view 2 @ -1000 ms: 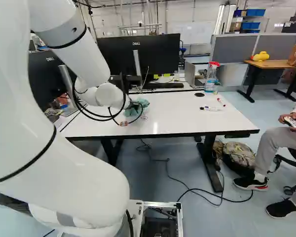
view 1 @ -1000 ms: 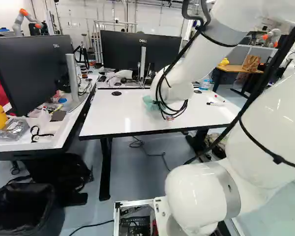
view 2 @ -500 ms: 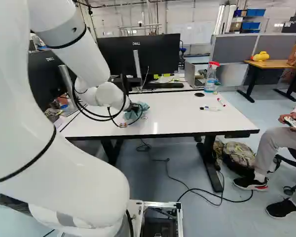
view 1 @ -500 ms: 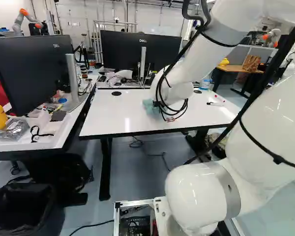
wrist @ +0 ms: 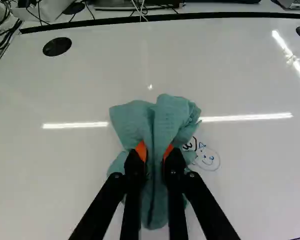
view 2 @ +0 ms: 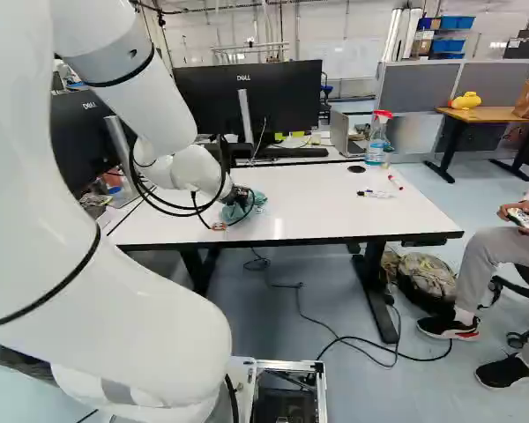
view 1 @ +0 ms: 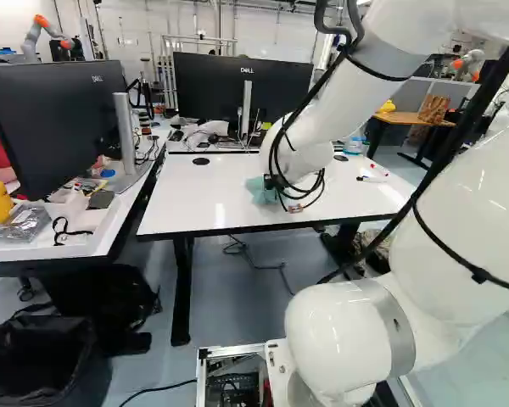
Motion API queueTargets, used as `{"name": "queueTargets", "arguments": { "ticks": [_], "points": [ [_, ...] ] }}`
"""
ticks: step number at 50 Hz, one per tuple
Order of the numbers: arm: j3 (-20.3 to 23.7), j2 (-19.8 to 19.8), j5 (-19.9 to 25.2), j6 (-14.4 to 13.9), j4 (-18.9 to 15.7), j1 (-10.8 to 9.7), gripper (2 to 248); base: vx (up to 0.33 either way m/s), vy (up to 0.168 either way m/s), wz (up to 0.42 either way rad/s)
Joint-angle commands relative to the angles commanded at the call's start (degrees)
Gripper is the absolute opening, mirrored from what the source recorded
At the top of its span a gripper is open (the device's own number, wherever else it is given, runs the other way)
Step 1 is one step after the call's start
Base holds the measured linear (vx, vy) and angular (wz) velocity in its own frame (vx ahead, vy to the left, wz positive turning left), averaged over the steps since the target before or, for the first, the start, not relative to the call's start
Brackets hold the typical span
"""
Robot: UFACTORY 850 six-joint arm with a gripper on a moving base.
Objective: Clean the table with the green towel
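Note:
My gripper (view 2: 239, 197) is low over the white table (view 2: 335, 211), partly hidden by the wrist and cables in the right base view. The green towel (view 2: 254, 202) is bunched beneath it on the tabletop. In the wrist view the gripper (wrist: 154, 151) is shut on the towel (wrist: 165, 117), whose folds are pinched between the orange pads and spread out on both sides. Marker drawings (wrist: 208, 158), a smiling face and some scribbles, lie right beside the towel, which partly covers them.
A spray bottle (view 2: 378, 137) stands behind the table's far right corner. Markers (view 2: 375, 194) lie on the tabletop's right part. Monitors (view 1: 242, 95) stand on desks behind and to the left (view 1: 55, 127). A person sits right of the table.
Holding the towel, my gripper has slid a little across the tabletop toward the table's near edge. The base has not moved.

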Motion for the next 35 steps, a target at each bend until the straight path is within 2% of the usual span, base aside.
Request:
{"name": "queueTargets", "arguments": {
  "ticks": [35],
  "points": [
    [0.0, 0.0, -5.6, 0.0, 0.0, 0.0, 54, 0.0, 0.0, 0.0]
  ]
}}
